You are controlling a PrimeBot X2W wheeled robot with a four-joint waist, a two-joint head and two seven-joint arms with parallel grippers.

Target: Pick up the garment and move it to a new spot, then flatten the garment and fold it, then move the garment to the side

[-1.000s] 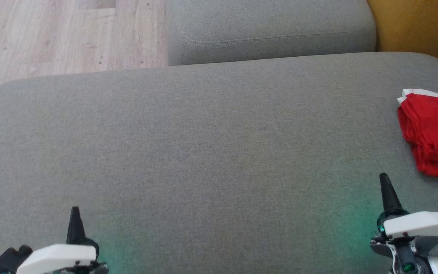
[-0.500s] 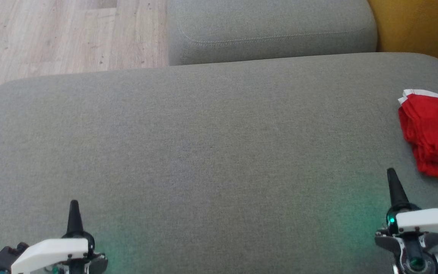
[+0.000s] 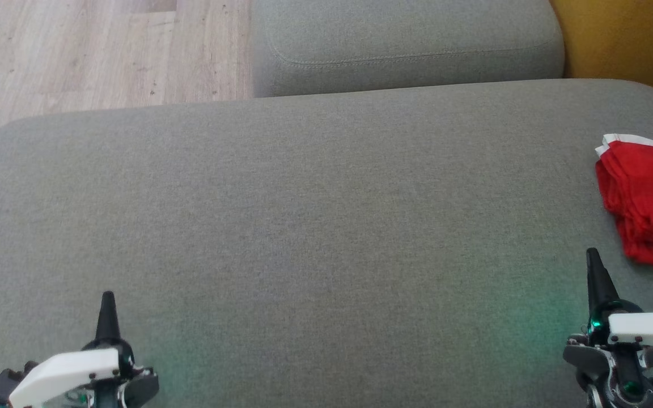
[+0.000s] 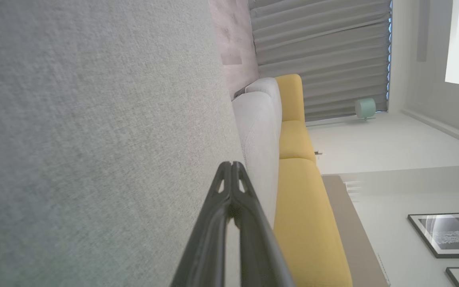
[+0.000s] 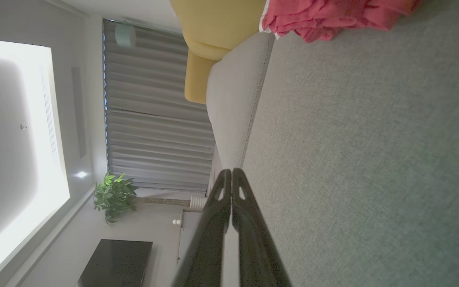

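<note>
We see the red garment (image 3: 647, 201) lying in folded layers on the grey sofa cushion (image 3: 304, 226), at its right side, partly cut by the pic edge. Left gripper (image 3: 107, 297) & right gripper (image 3: 592, 255) both have fingers pressed together, holding nothing. The right one is near the garment, not touching it.

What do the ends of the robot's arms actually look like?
The left gripper and right gripper match: long black fingers tapering to a point, with small triangular cut-outs near the tips, rising from a black collar under a smooth white shell. Small green lights glow at the right one's base.
</note>
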